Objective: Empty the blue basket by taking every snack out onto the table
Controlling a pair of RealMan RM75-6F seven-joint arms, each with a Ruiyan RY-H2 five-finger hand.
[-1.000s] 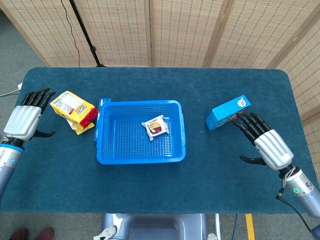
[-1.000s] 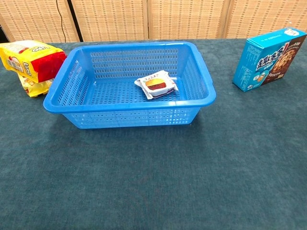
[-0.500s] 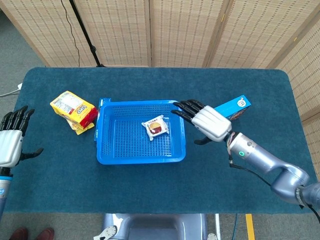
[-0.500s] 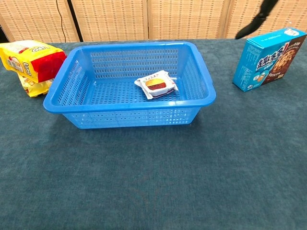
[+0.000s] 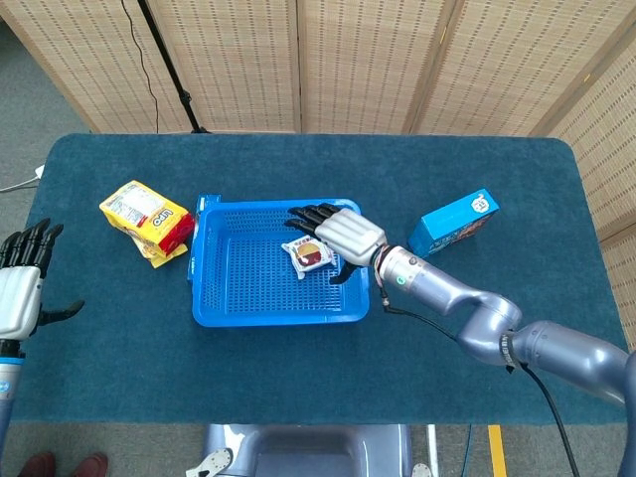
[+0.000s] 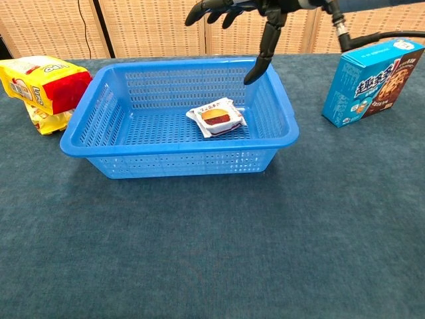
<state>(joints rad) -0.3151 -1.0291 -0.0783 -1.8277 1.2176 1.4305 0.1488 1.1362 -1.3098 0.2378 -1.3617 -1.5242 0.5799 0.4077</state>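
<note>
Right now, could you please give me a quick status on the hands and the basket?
Right hand open, above the basket. Left hand open at the table edge. One snack left inside, untouched. Nothing in the way.

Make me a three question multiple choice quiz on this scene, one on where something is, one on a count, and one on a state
1. Where does the yellow and red snack bag lie?
A. in the basket
B. on the table, outside the basket
C. in a hand

2. How many snacks are in the blue plastic basket?
A. one
B. two
C. three

3. The right hand is
A. gripping the blue cardboard box
B. open above the basket
C. flat on the table

Answers: 1 B, it lies on the cloth beside the rim. 2 A, only the small white snack packet. 3 B, fingers spread, holding nothing.
</note>
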